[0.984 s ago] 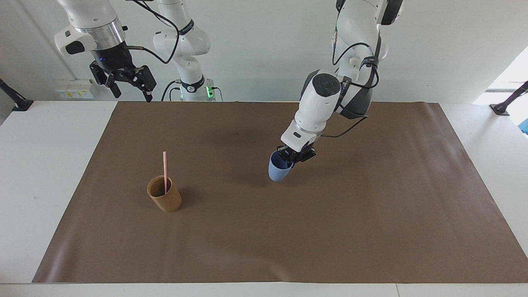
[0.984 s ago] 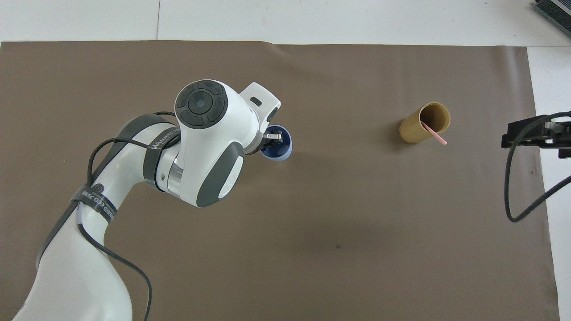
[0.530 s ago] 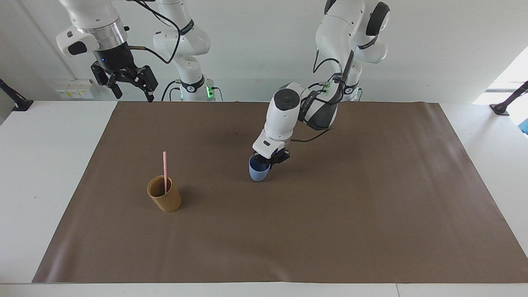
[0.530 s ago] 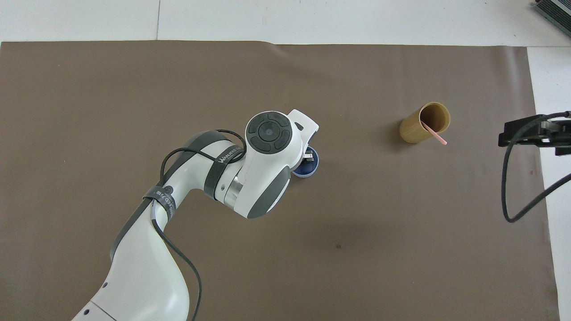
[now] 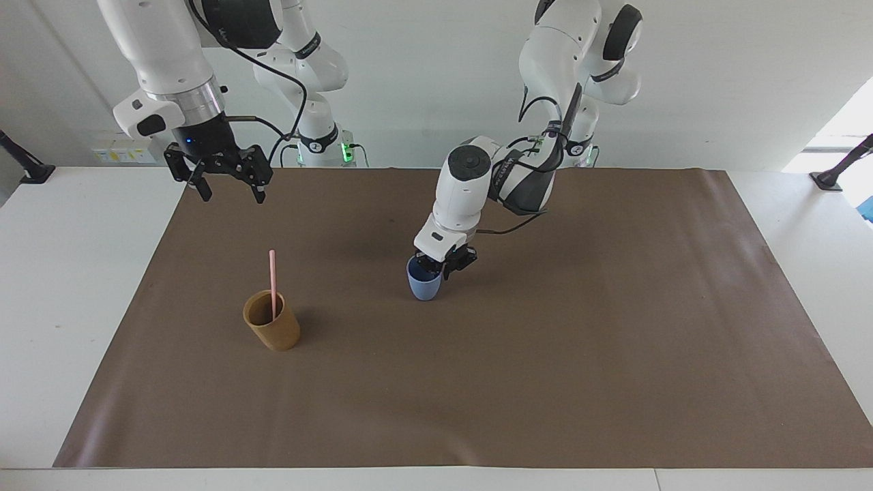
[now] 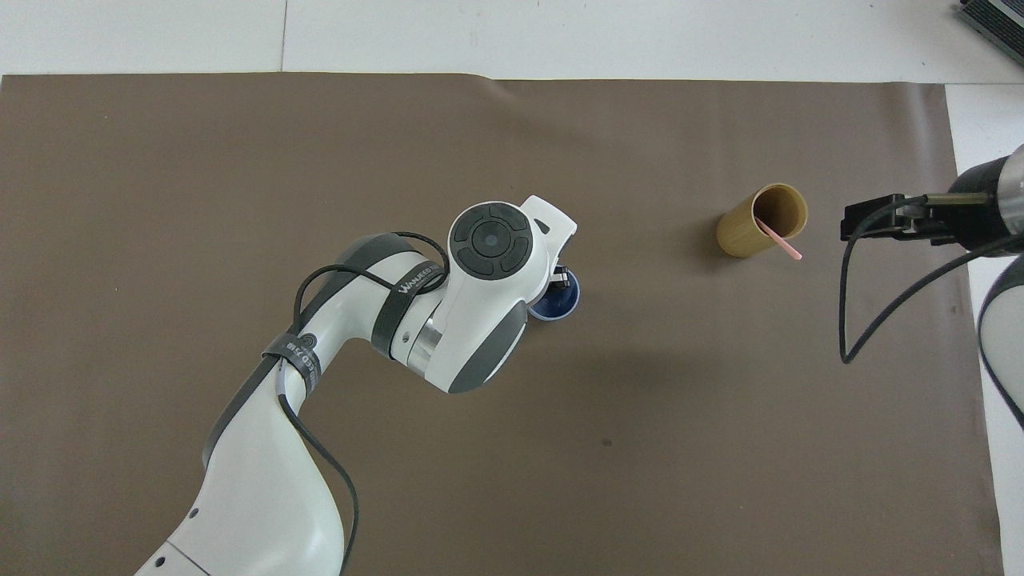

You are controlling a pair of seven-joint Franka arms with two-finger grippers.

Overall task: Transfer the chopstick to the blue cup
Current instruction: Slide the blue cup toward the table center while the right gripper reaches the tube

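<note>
Below the right gripper (image 5: 227,189) — fingers spread, empty — and toward the table's middle: chopstick (image 5: 273,284), near-upright in the tan cup (image 5: 272,330). Left gripper (image 5: 438,266) at the blue cup's (image 5: 423,285) rim; grip unclear. Right arm nearer.

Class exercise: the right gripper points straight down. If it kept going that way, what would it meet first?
Probably the bare brown mat near the robots' edge. The right gripper, open, hangs nearer the right arm's end than the tan cup and chopstick, though depth is uncertain.
</note>
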